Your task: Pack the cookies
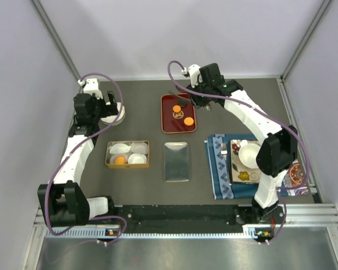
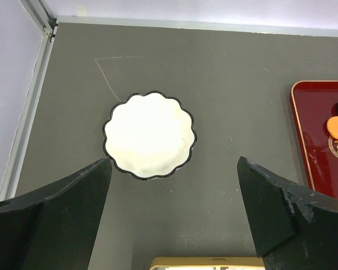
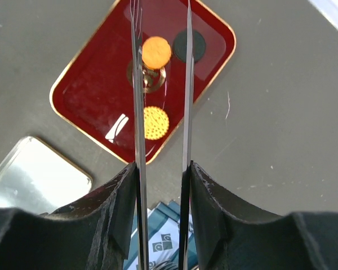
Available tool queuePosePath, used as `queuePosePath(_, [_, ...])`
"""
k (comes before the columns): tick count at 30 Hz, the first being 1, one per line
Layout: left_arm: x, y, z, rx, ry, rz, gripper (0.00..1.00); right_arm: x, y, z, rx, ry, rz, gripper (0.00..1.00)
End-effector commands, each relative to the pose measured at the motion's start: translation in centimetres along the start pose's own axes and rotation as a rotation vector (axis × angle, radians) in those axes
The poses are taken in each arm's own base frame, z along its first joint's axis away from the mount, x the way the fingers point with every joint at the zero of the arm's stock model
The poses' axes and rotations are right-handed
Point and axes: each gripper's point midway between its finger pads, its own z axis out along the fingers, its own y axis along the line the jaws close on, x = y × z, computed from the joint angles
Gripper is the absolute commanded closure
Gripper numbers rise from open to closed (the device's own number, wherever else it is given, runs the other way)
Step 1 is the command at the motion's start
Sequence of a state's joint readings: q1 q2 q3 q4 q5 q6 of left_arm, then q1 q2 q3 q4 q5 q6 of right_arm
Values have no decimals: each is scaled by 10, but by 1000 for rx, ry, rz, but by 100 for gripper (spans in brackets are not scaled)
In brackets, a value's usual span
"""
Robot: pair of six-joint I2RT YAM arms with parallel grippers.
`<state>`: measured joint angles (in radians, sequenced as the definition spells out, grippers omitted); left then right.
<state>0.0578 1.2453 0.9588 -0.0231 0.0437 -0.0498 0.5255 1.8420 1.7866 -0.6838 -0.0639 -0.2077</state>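
Observation:
Two orange cookies (image 1: pixel 177 109) (image 1: pixel 188 121) and a black cookie (image 1: pixel 184 103) lie on the red tray (image 1: pixel 168 126). In the right wrist view the same orange cookies (image 3: pixel 156 52) (image 3: pixel 156 123) and black cookie (image 3: pixel 189 45) show on the tray (image 3: pixel 90 84). My right gripper (image 3: pixel 160 169) (image 1: pixel 201 100) is shut on metal tongs (image 3: pixel 187 84), whose blades hang over the tray with nothing between them. Another orange cookie (image 1: pixel 120 160) sits in the gold box (image 1: pixel 127 142) among white paper cups. My left gripper (image 2: pixel 174 169) (image 1: pixel 104 104) is open and empty, over the table near a white scalloped dish (image 2: pixel 149 135).
A silver lid (image 1: pixel 176 161) lies between the box and a blue patterned cloth (image 1: pixel 217 163). On the cloth stand a square plate (image 1: pixel 236 169) with a white bowl (image 1: pixel 249 154) and a fork (image 1: pixel 223 148). The box's rim (image 2: pixel 205 261) shows under the left gripper.

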Motion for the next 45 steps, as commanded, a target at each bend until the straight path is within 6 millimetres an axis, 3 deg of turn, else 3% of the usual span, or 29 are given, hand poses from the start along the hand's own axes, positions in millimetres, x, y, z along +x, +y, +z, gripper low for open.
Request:
queuePosePath(1, [-16, -2, -4, 13, -61, 1, 1, 3, -3, 14, -31, -21, 48, 59])
queuePosePath(7, [-14, -4, -4, 23, -57, -3, 1, 28, -4, 32, -65, 34, 89, 58])
queuePosePath(14, [-12, -3, -4, 20, -54, 1, 1, 43, -2, 43, -85, 63, 102, 58])
queuePosePath(45, [-13, -4, -3, 26, -57, 5, 1, 65, -11, 61, -86, 112, 105, 57])
